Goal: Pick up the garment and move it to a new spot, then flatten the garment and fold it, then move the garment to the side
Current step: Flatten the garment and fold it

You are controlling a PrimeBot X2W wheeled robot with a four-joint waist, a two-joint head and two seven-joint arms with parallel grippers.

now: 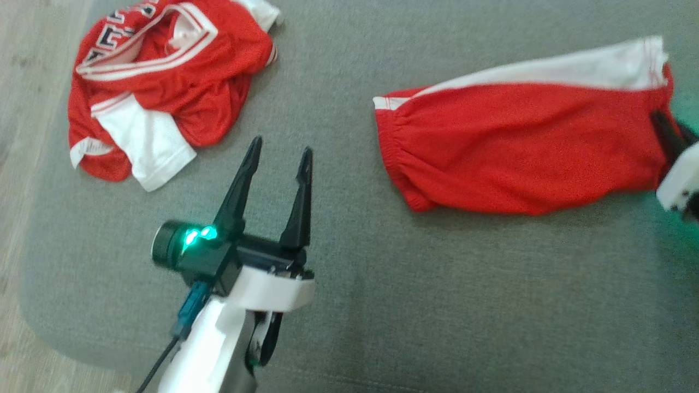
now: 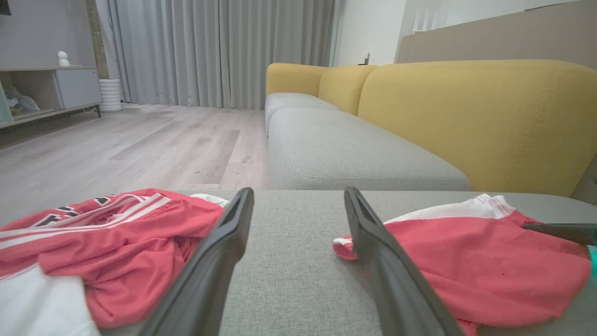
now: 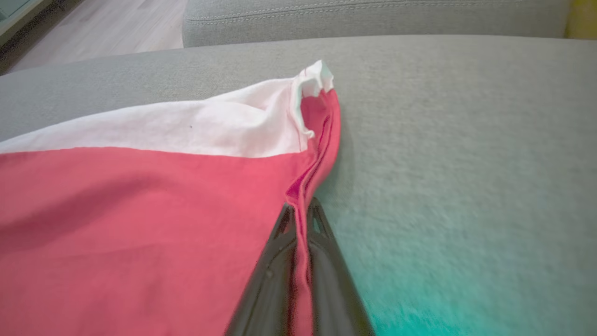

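The garment [image 1: 524, 147] is a pair of red shorts with a white side band, lying flat and lengthwise on the grey cushion [image 1: 437, 300]. My right gripper [image 1: 662, 124] is at the garment's right end, shut on its red hem; the right wrist view shows the cloth edge [image 3: 317, 154] pinched between the two dark fingers of that gripper [image 3: 302, 207]. My left gripper [image 1: 281, 153] hovers open over bare cushion, left of the garment's elastic waistband and apart from it. Seen from the left wrist, the left gripper [image 2: 298, 196] holds nothing and the garment [image 2: 471, 270] lies to its right.
A crumpled red and white jersey [image 1: 164, 82] lies at the cushion's far left, also visible from the left wrist [image 2: 107, 242]. Wood floor [image 1: 22, 54] borders the cushion's rounded left edge. A yellow sofa back [image 2: 466, 116] and further grey seats [image 2: 350, 154] stand beyond.
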